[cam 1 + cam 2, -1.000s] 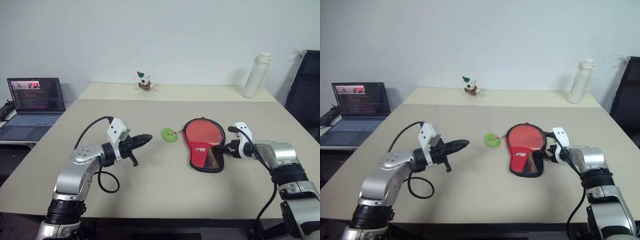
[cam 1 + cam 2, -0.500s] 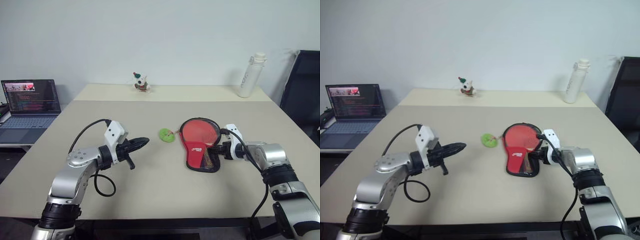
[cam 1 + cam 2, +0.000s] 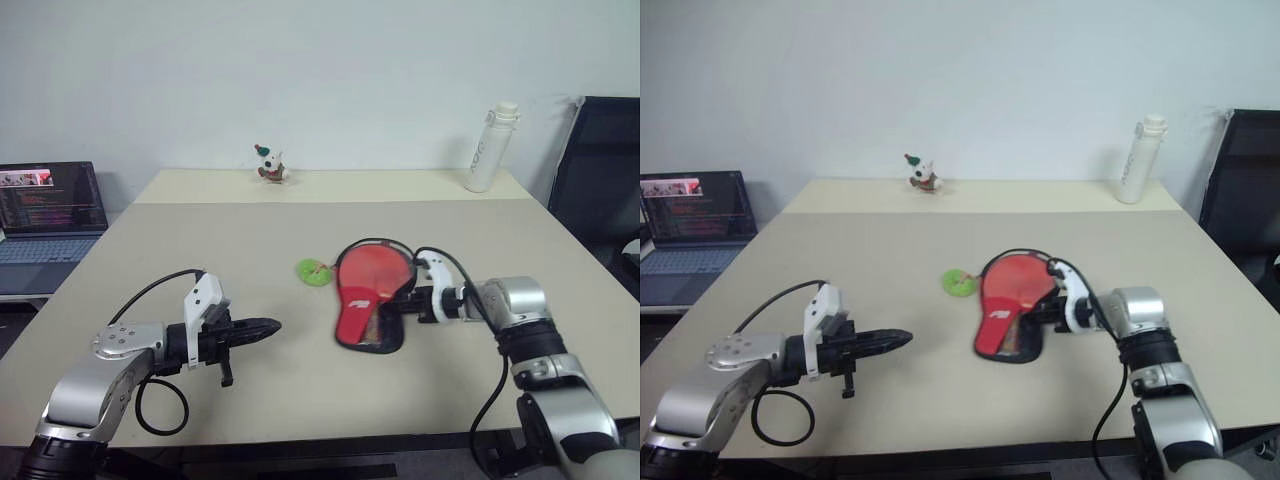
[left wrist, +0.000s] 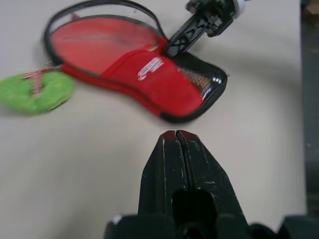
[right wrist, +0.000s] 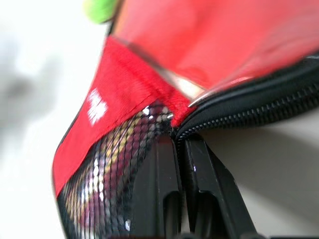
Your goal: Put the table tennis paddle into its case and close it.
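The case (image 3: 358,318) lies in the middle of the table (image 3: 200,240), red side up, with a black rim and a mesh pocket at its narrow end. The table tennis paddle (image 3: 374,267) lies inside it. Its round red face shows through the open wide end and its handle is covered by the flap. The green pull charm (image 3: 313,272) rests just left of the case. My right gripper (image 3: 392,306) is shut on the case's zip edge beside the mesh pocket (image 5: 114,164). My left gripper (image 3: 272,325) hovers shut and empty to the left of the case, pointing toward it.
An open laptop (image 3: 45,215) sits off the table's left side. A small toy figure (image 3: 267,165) and a white bottle (image 3: 487,147) stand along the far edge. A black chair (image 3: 600,190) is at the right.
The right gripper went from open to shut at the case's edge and moved left, swinging the case's narrow end left. The left gripper drew back and lower. The camera turned right.
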